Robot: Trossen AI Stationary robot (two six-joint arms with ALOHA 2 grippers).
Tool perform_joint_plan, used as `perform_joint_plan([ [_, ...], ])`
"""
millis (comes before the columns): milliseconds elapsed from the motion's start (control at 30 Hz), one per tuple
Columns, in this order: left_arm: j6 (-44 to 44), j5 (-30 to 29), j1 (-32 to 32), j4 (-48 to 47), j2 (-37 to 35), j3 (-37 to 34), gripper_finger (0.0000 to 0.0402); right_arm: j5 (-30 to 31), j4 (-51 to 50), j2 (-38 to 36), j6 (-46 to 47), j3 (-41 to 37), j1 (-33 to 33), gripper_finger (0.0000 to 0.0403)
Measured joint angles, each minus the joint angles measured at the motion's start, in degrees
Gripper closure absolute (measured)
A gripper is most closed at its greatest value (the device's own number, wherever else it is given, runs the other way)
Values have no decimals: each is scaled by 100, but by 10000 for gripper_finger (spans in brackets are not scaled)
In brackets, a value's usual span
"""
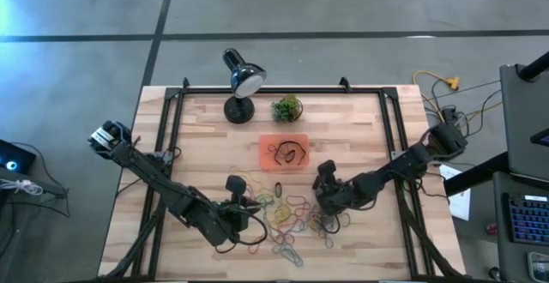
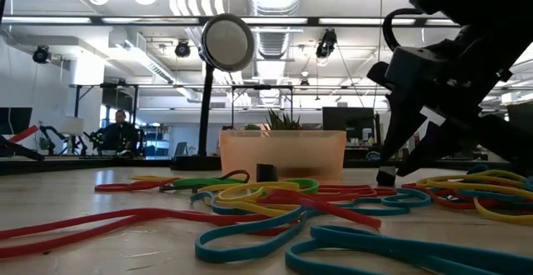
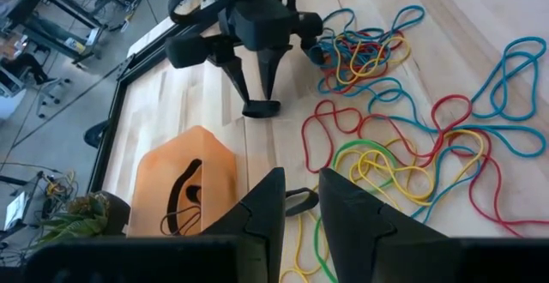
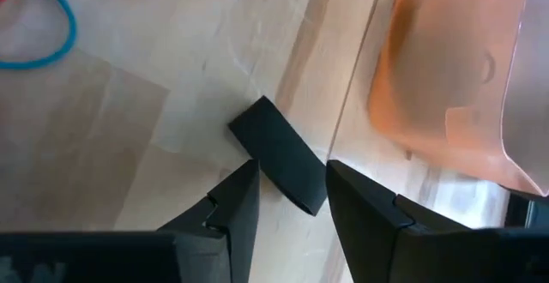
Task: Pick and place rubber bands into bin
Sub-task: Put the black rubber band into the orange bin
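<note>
Two grippers over table, only the right one low: right gripper [image 4: 287,201] fingers apart, black rubber band between them, bin [image 4: 455,77] just beside; left gripper [image 3: 300,210] fingers apart, rubber bands [image 3: 386,137] ahead.

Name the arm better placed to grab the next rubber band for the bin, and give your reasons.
Probably the right. The left gripper sits at the edge of the rubber bands, fingers open over them. The right gripper is just as near the pile and closer to the bin, and points at a black rubber band.

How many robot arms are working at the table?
2. The left arm's tool is at the near-left edge of the rubber bands; the right arm's tool is just right of the bin, over the table.
</note>
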Motion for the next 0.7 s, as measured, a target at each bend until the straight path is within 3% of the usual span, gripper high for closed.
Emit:
perform_joint_plan([
  [233,0,-2,4,0,0,0,343,-406,53,0,-229,0,-219,282],
  [467,0,-2,4,0,0,0,343,-418,128,0,-227,0,-362,285],
  [700,0,-2,4,0,0,0,343,-426,137,0,-190,0,-388,327],
])
